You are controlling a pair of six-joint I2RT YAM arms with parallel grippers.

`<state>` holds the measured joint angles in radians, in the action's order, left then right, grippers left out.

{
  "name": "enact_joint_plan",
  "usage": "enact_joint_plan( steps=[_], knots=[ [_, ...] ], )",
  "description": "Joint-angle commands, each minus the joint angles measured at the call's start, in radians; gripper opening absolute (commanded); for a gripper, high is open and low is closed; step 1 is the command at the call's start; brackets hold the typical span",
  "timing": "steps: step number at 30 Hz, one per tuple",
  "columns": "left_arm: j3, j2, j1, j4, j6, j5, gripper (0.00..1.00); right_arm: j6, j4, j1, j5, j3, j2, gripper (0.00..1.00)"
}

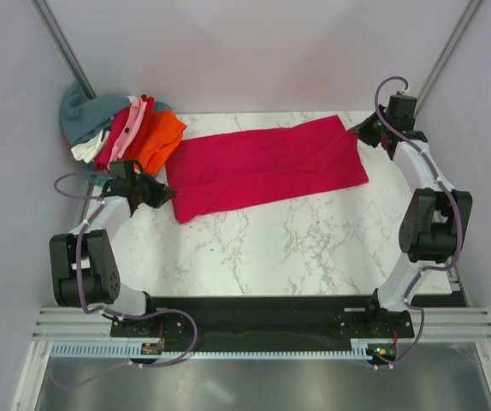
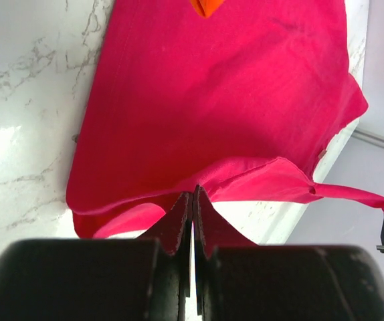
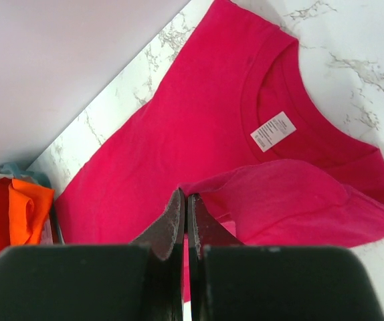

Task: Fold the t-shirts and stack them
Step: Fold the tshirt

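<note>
A crimson-magenta t-shirt (image 1: pixel 267 163) lies folded lengthwise across the far half of the marble table. It also shows in the left wrist view (image 2: pixel 219 100) and in the right wrist view (image 3: pixel 199 134), where its white neck label (image 3: pixel 273 130) faces up. My left gripper (image 1: pixel 162 195) is shut on the shirt's hem edge at its left end (image 2: pixel 193 194). My right gripper (image 1: pixel 357 131) is shut on the shirt's edge at its right end (image 3: pixel 187 196). A pile of other t-shirts, orange (image 1: pixel 158 137), red, pink, white and teal-grey (image 1: pixel 87 111), sits at the far left corner.
Marble table (image 1: pixel 297 248) with grey walls at the back and sides. The table's back edge lies close behind the shirt's far side. The orange and red shirts show at the left in the right wrist view (image 3: pixel 18 210).
</note>
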<state>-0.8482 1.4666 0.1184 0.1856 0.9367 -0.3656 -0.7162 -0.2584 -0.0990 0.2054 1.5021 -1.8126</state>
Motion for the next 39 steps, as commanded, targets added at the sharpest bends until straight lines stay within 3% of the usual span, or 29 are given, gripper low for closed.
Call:
enact_joint_plan(
  steps=[1, 26, 27, 28, 29, 31, 32, 36, 39],
  knots=[
    [-0.034, 0.032, 0.01, -0.06, 0.04, 0.025, 0.02, -0.012, 0.039, 0.007, 0.046, 0.082, -0.047, 0.0],
    [-0.071, 0.152, 0.033, -0.205, 0.053, -0.004, 0.02, -0.026, 0.042, 0.027, 0.054, 0.267, -0.24, 0.0],
    [-0.072, 0.156, 0.033, -0.21, 0.054, -0.006, 0.02, -0.026, 0.044, 0.027, 0.057, 0.274, -0.246, 0.03],
    [-0.08, 0.17, 0.033, -0.212, 0.056, -0.009, 0.03, -0.026, 0.044, 0.027, 0.061, 0.279, -0.258, 0.12],
    [-0.084, 0.173, 0.032, -0.212, 0.051, -0.015, 0.06, -0.025, 0.047, 0.028, 0.066, 0.285, -0.264, 0.44],
    [-0.101, 0.175, 0.032, -0.21, 0.028, -0.039, 0.16, -0.028, 0.044, 0.03, 0.065, 0.29, -0.266, 0.81],
    [-0.1, 0.163, 0.032, -0.209, 0.01, -0.047, 0.2, -0.026, 0.045, 0.028, 0.063, 0.277, -0.26, 0.94],
    [-0.01, 0.037, 0.013, -0.248, -0.016, 0.017, 0.55, -0.003, 0.051, 0.03, 0.013, 0.183, -0.168, 0.92],
    [0.033, -0.046, 0.013, -0.229, -0.029, 0.047, 0.55, 0.007, 0.074, 0.03, -0.021, 0.055, -0.081, 0.85]
  ],
)
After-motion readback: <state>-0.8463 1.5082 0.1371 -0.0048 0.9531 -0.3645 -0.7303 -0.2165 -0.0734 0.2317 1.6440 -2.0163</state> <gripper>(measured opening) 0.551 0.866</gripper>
